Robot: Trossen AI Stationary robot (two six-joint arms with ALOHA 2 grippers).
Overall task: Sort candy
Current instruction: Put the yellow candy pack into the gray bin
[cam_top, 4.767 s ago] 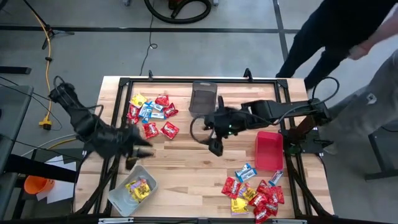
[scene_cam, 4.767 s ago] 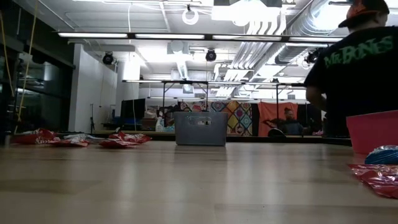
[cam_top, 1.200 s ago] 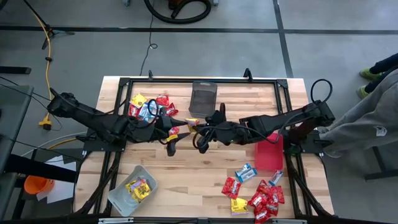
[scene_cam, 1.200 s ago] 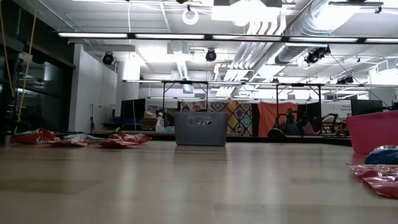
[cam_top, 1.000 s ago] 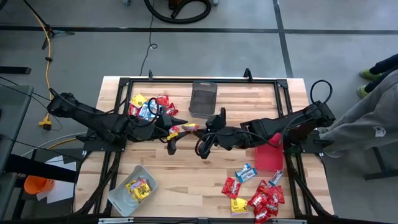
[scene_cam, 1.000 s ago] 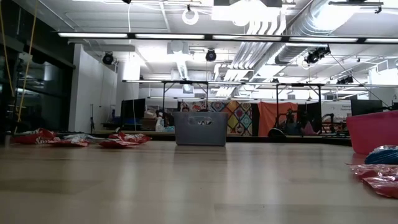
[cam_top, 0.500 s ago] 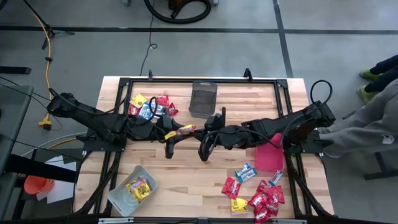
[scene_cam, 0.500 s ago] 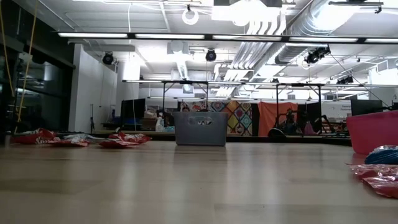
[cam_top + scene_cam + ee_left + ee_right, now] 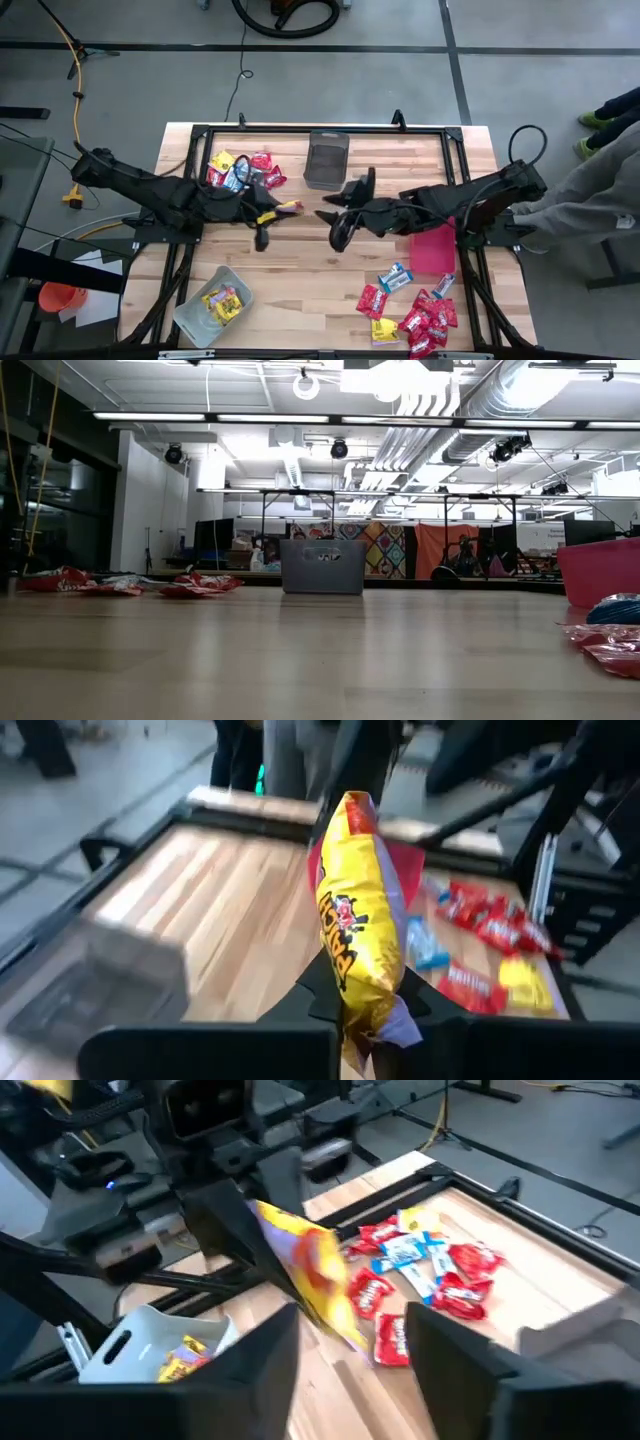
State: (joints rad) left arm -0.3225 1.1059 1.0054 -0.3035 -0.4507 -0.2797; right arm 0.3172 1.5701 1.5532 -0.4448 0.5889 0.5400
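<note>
A yellow candy packet (image 9: 287, 208) hangs above the middle of the table, with my left gripper (image 9: 272, 212) shut on it. My right gripper (image 9: 335, 205) stands open just to the packet's right, its fingers apart from it. In the right wrist view the packet (image 9: 315, 1275) shows beyond my open right gripper (image 9: 350, 1340). Loose red, yellow and blue-and-white candy lies in a far left pile (image 9: 240, 172) and a near right pile (image 9: 415, 312). Neither gripper shows in the low view. My left gripper pinches the yellow packet's near end (image 9: 372, 1012) between its two fingers. The fingers come nearly level from the table's left. The packet sticks out past the fingertips toward my right gripper, standing on edge and lifted clear of the table.
A dark plastic bin (image 9: 327, 157) stands at the far middle and a red bin (image 9: 433, 247) at the right. A clear grey bin (image 9: 212, 303) with yellow candy is near left. A person's legs (image 9: 590, 195) stand by the table's right edge.
My left gripper has shut on the yellow packet and taken hold. My right gripper, which held the packet before, has opened, let go and drawn back toward the table's right edge. The packet has gone slightly left with my left gripper, clear of the table.
</note>
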